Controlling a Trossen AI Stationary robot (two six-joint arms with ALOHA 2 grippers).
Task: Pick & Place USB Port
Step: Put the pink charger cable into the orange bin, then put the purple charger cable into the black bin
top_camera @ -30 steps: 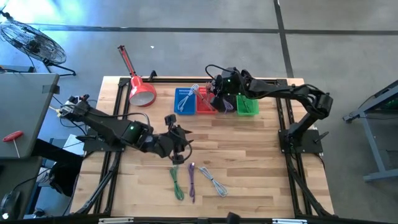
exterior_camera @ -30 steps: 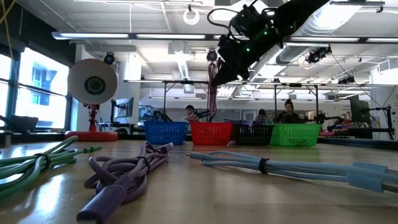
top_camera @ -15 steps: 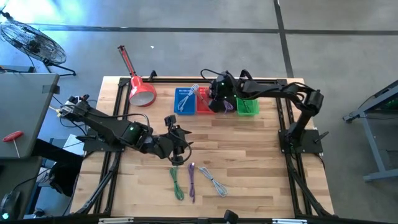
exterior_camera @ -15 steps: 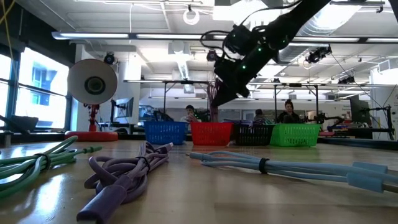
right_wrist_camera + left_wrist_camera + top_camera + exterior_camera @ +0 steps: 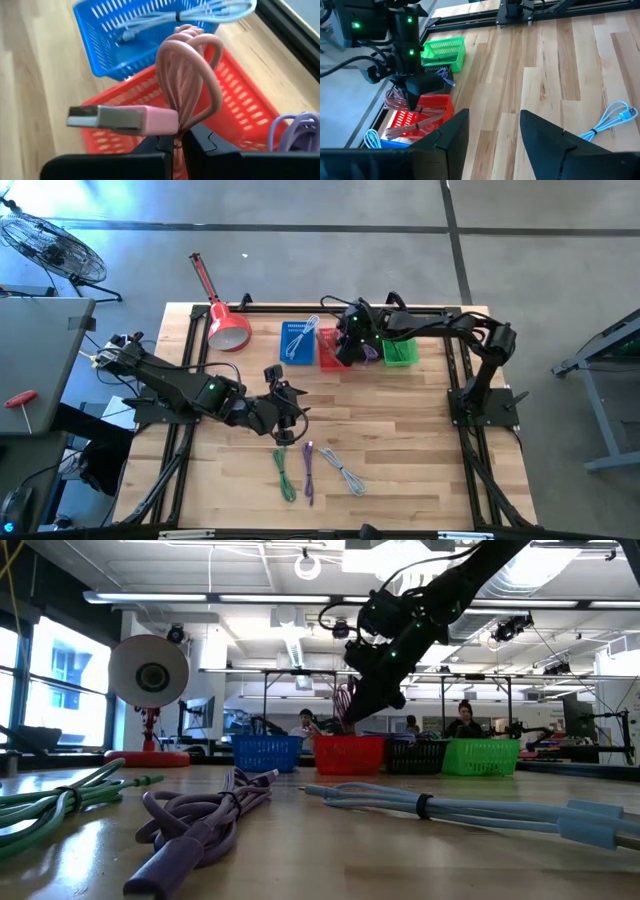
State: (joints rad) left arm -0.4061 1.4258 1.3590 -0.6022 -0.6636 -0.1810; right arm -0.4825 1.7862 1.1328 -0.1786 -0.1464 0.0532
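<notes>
Pink USB cable [image 5: 187,85] coiled and pinched in the right tool [image 5: 176,142], hanging over the red basket [image 5: 240,107], blue basket [image 5: 297,341] beside it, left tool [image 5: 492,132] spread apart above the table [image 5: 400,420], holding nothing.

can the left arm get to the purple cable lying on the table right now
Probably yes. The left gripper hangs open just behind the purple cable, which lies loose between the green cable and the light blue cable, with nothing over it.
</notes>
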